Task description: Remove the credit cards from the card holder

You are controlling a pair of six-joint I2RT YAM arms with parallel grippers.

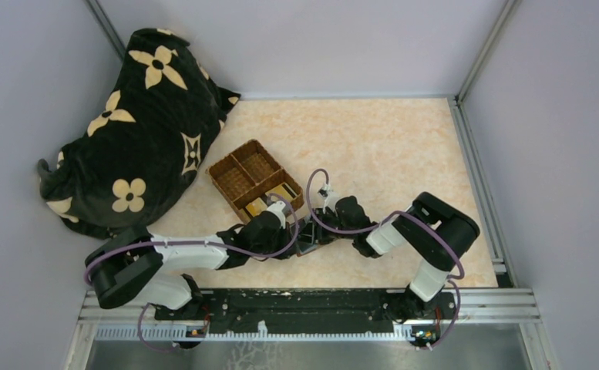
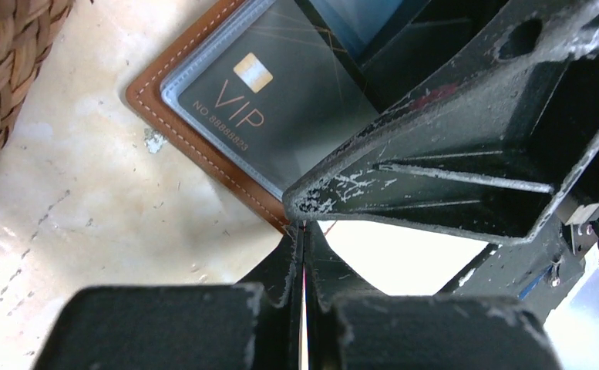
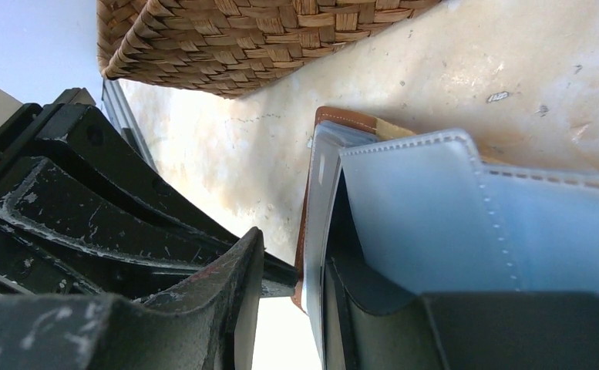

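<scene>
The brown card holder [image 2: 196,139] lies open on the table just in front of the basket. A dark credit card [image 2: 280,100] marked VIP sits in its clear sleeve. My left gripper [image 2: 302,231] is shut, its tips pinching the holder's near edge. My right gripper [image 3: 300,254] is open, one finger [image 3: 234,301] outside the brown cover [image 3: 305,231] and the other behind a clear sleeve [image 3: 427,208]. From above, both grippers, left [image 1: 290,223] and right [image 1: 321,223], meet over the holder. Two cards, gold [image 1: 256,206] and tan [image 1: 283,190], lie in the basket's near compartment.
A woven three-compartment basket [image 1: 238,158] stands just beyond the holder, close to both wrists [image 3: 265,38]. A large black bag with cream flowers [image 1: 138,131] fills the back left. Grey walls enclose the table, and the arms' mounting rail [image 1: 311,304] runs along the near edge.
</scene>
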